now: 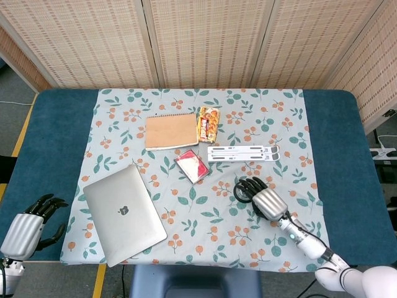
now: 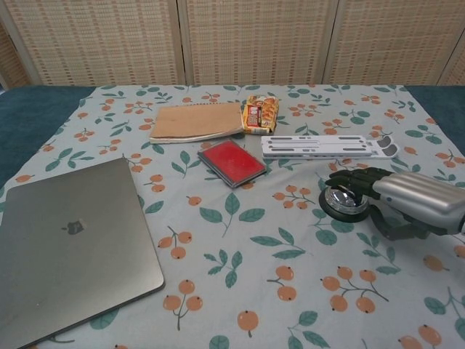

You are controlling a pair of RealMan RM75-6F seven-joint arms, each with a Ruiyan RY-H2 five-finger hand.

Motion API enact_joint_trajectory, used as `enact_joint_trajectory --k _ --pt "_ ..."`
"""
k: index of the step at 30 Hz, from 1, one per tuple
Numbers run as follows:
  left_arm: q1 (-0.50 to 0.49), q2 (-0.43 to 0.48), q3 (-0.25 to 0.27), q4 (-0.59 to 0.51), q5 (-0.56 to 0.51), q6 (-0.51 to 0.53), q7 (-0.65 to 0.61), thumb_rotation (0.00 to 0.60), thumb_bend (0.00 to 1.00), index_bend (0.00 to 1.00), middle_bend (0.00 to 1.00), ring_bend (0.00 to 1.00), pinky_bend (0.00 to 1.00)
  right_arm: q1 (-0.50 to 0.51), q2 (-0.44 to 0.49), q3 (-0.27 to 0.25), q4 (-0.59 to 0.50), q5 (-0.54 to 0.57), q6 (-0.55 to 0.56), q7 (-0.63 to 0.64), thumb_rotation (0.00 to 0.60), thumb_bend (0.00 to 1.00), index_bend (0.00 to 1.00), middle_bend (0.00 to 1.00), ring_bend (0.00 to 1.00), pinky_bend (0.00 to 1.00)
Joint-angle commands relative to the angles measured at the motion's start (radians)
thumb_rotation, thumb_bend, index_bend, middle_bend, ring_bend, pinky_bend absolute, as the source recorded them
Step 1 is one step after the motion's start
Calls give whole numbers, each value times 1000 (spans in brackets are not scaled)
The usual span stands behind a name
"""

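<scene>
A small silver call bell (image 1: 241,192) (image 2: 341,204) on a black base stands on the flowered tablecloth, right of centre. My right hand (image 1: 265,199) (image 2: 411,199) reaches over it from the right, and its dark fingers (image 2: 354,179) lie on the bell's dome, holding nothing. My left hand (image 1: 25,227) hovers off the cloth's near left corner over the blue table edge, fingers apart and empty; the chest view does not show it.
A closed silver laptop (image 1: 124,214) (image 2: 69,247) lies at the near left. Behind the bell are a white folded stand (image 1: 243,153) (image 2: 327,147), a red card case (image 1: 192,165) (image 2: 231,162), a brown notebook (image 1: 170,130) and a snack packet (image 1: 208,123).
</scene>
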Motion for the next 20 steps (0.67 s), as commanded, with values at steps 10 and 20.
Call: enact_joint_trajectory --k 10,20 --pt "-2 -3 2 1 -2 -7 8 600 392 301 265 156 386 -79 130 6 -127 -15 319 -137 600 856 0 26 0 62" --pt "-1 -5 -4 7 -11 -5 8 600 392 301 265 155 386 -313 393 -27 -527 142 419 -480 600 857 1 26 0 60"
